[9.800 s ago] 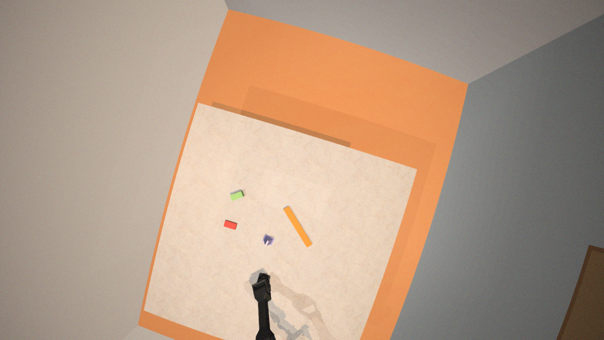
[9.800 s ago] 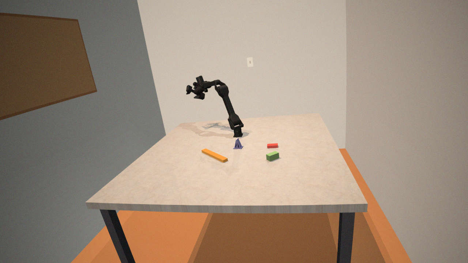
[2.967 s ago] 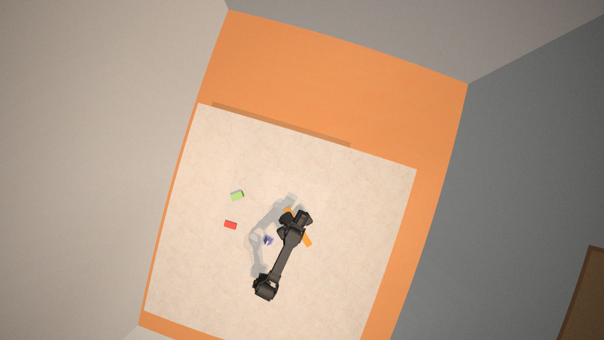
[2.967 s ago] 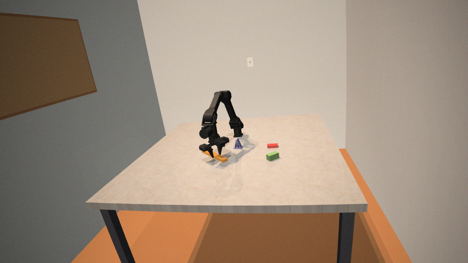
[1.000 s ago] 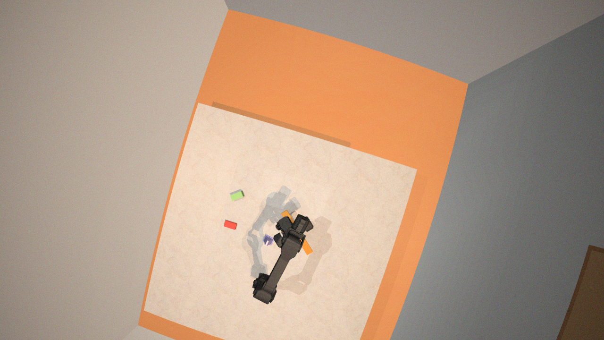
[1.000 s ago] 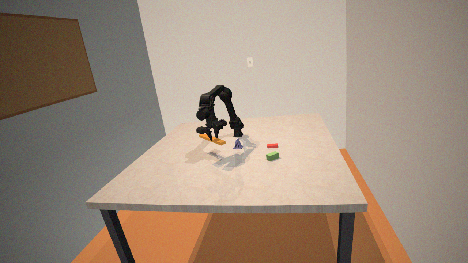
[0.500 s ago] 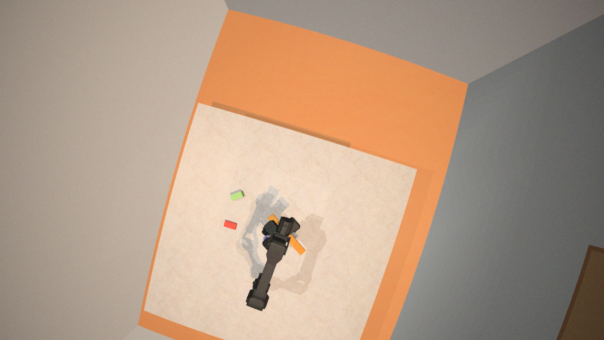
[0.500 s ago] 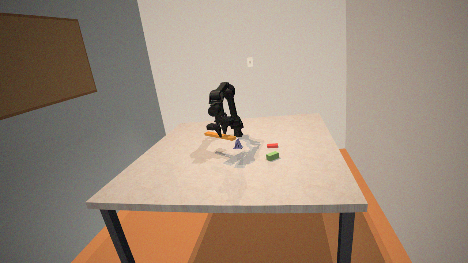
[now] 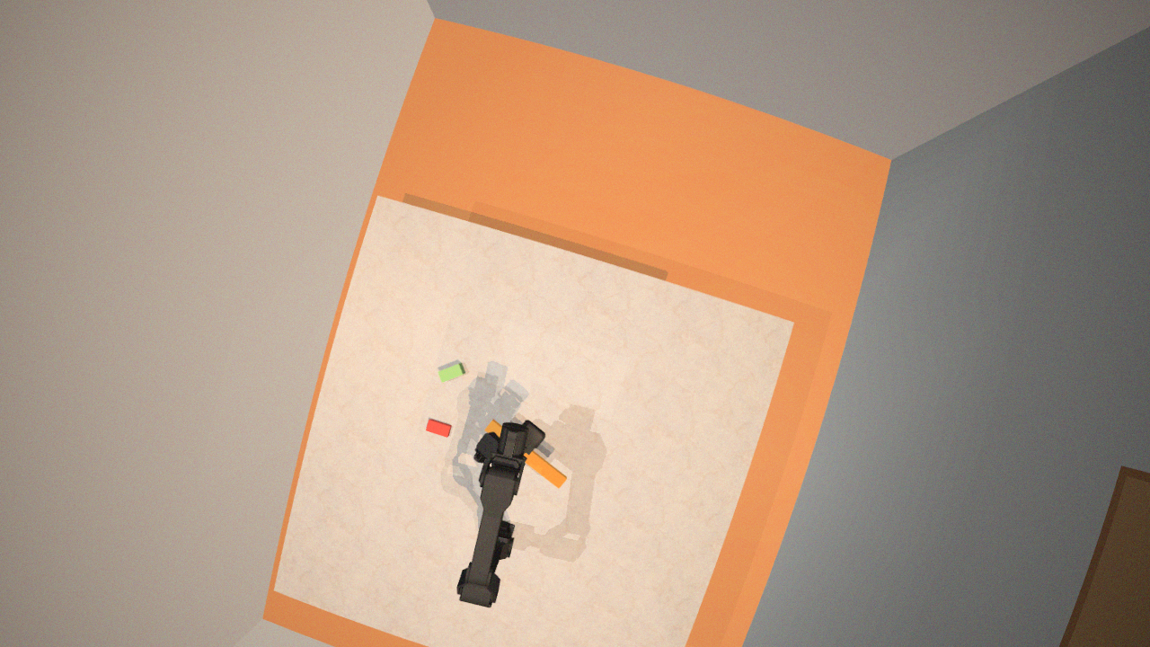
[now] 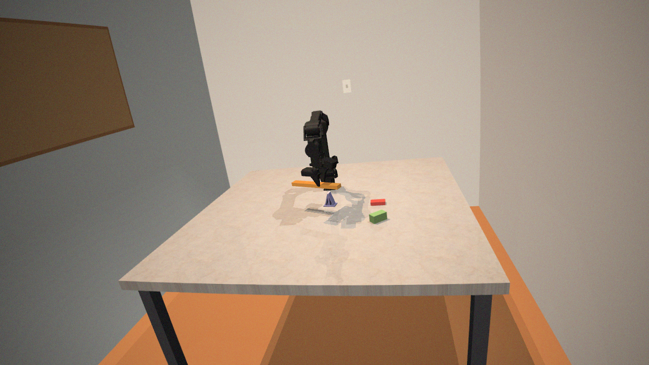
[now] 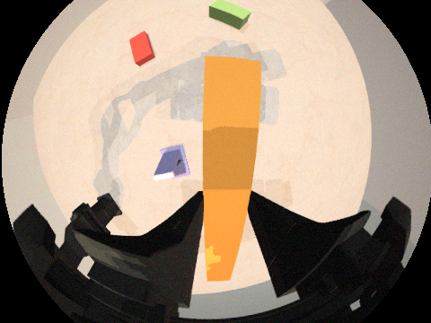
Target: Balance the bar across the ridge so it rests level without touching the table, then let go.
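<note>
Bench [image 10: 254,254]: pale marbled top on dark legs, standing on an orange floor.

Arm [image 9: 491,515]: black, base near the bench edge at the bottom of the top view, folded up tall and reaching toward the bench centre. In the exterior view it stands behind the small items, nearer the far edge.

Gripper [image 11: 223,228]: pointing down, jaws clamped on the orange bar [image 10: 316,184], one black finger [image 11: 180,251] on each long side. The grip sits near the middle of the bar; part of its length runs out ahead of the fingers in the wrist view.

Orange bar: held in the air, clear of the bench top, roughly level in the exterior view. Its shadow lies on the surface below. It does not touch the ridge.

Green block [image 10: 377,216]: lying flat, toward the right edge of the bench in the exterior view, nearer the front than the red block.

Red block [image 10: 377,202]: flat, just behind the green block, apart from it.

Ridge [image 10: 329,199]: small purple wedge, upright near the bench centre, below the bar. In the wrist view [image 11: 172,163] it appears off to the left of the bar's long axis, not under it. Hidden by the arm in the top view.
</note>
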